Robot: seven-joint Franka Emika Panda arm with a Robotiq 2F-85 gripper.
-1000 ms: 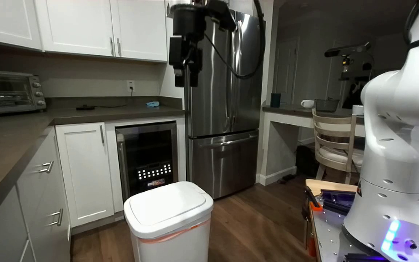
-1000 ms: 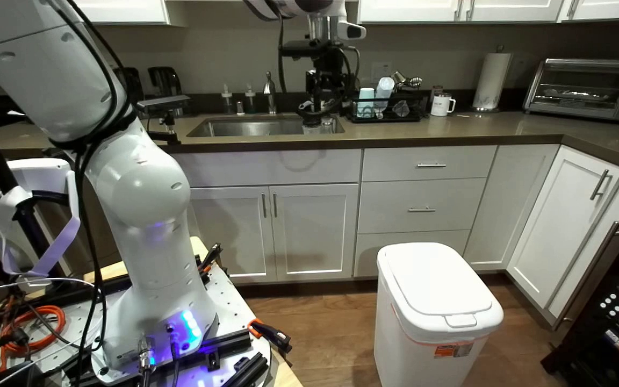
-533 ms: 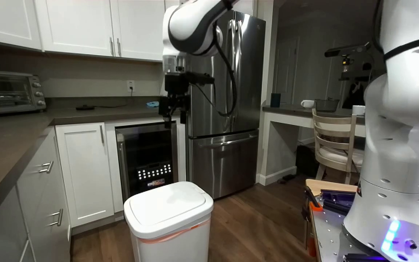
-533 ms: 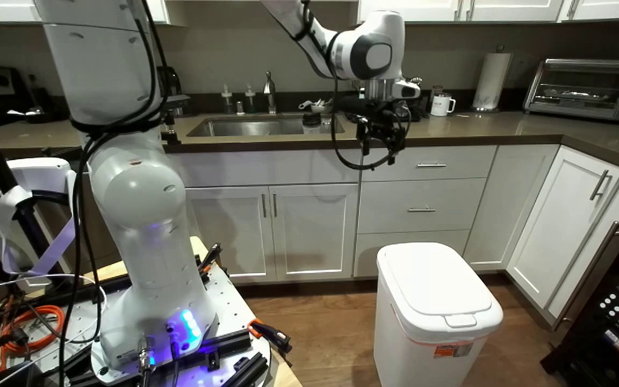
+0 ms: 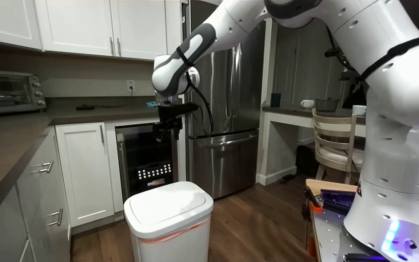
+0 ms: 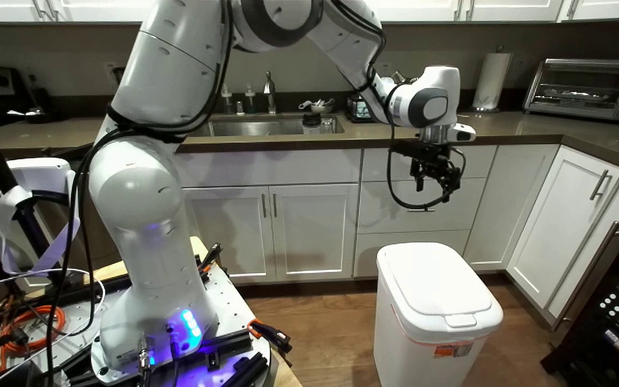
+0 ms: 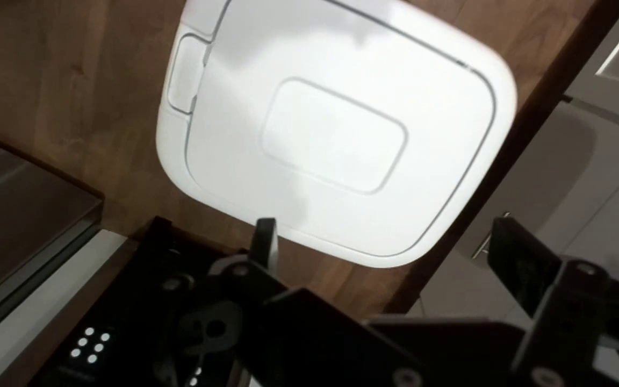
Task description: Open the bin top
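Observation:
The white bin stands on the wood floor in both exterior views, with an orange-red band under its rim. Its bin top lies flat and shut, with a small latch tab on one short side. In the wrist view the bin top fills the upper middle, with the latch tab at its left. My gripper hangs above the bin, apart from it, also in an exterior view. In the wrist view its fingers are wide apart with nothing between them.
White drawers and cabinets stand behind the bin under the countertop. A dark glass-fronted cooler and a steel fridge are near the bin. The robot's base table holds clamps and cables.
The arm has swung out and my gripper has come down toward the bin, moving right in an exterior view. The bin and its top have not moved.

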